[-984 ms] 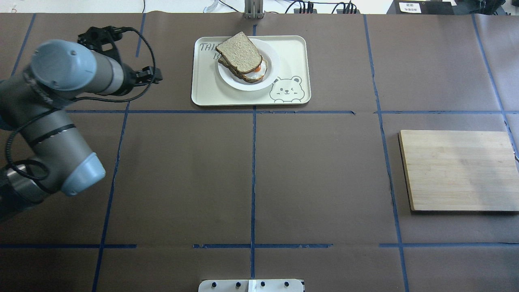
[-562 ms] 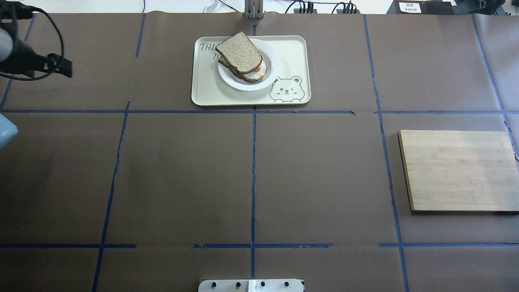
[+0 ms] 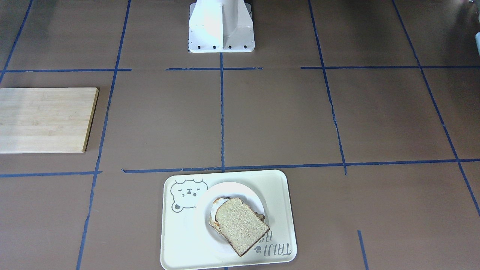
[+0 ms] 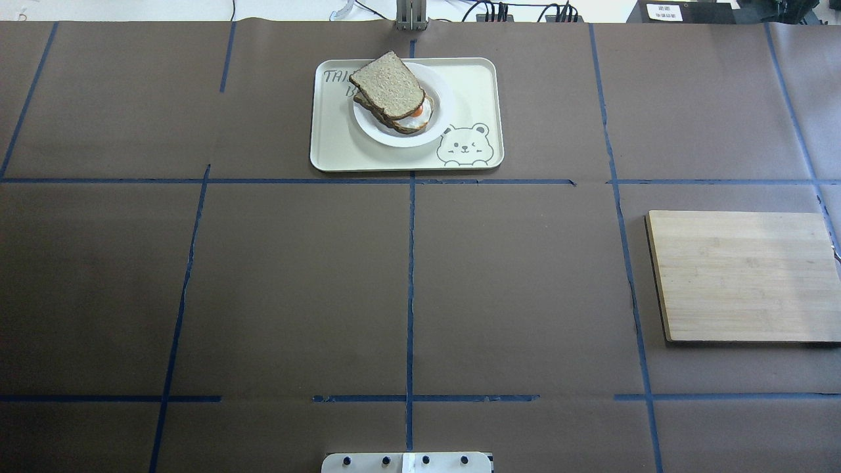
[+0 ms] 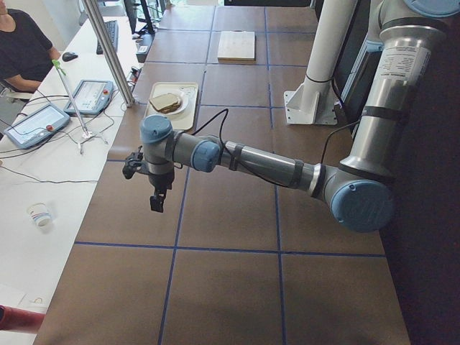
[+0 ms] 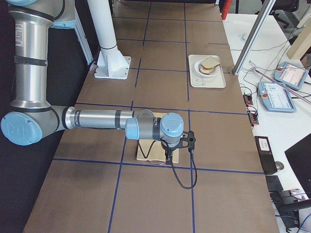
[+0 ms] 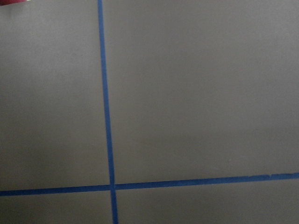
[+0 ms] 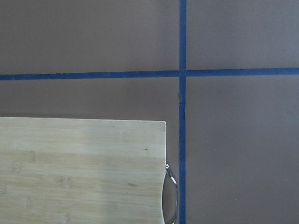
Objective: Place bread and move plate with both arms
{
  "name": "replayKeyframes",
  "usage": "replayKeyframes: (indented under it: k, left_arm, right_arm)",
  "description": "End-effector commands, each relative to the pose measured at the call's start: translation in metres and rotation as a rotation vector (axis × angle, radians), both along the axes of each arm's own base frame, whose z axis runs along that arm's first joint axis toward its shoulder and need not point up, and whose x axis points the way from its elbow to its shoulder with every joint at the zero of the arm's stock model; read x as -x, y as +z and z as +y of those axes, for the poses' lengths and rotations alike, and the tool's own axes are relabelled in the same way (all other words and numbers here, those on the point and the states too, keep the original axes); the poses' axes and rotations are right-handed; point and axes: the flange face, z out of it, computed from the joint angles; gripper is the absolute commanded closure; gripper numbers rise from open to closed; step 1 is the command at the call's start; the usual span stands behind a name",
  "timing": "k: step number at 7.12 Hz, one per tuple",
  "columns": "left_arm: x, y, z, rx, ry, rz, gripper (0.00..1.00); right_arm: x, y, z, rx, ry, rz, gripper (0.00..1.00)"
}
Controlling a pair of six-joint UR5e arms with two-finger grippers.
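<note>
**Left gripper well apart from bread**

It hangs over the tabletop; released or clenched, I cannot tell. The bread lies topmost on the plate, in a tray. Right gripper is above a wooden board, state also unclear.

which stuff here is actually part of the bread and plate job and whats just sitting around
Part of the job:
- bread, top slice of the stack
- egg-topped slice under the bread
- plate under the stack
- left arm
- right arm

Just lying about:
- bear tray, which the plate sits on
- wooden board
- white pedestal
</note>
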Motion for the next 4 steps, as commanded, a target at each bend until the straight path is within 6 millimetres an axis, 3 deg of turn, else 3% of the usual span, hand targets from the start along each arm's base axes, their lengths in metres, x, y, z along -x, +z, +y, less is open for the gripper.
replayKeyframes:
  k: [1, 3, 4]
  left_arm:
    - [0.039, 0.089, 0.054, 0.029, 0.078, 0.066, 0.00]
    - [0.038, 0.090, 0.106, 0.058, 0.060, 0.067, 0.00]
    - [0.038, 0.082, 0.109, 0.078, 0.034, 0.070, 0.00]
  right_arm:
    - [-0.002, -0.008, 0.000, 0.009, 0.011, -0.013, 0.00]
    - [-0.001, -0.007, 0.000, 0.010, 0.010, -0.013, 0.00]
    - [-0.002, -0.006, 0.000, 0.013, 0.010, -0.012, 0.00]
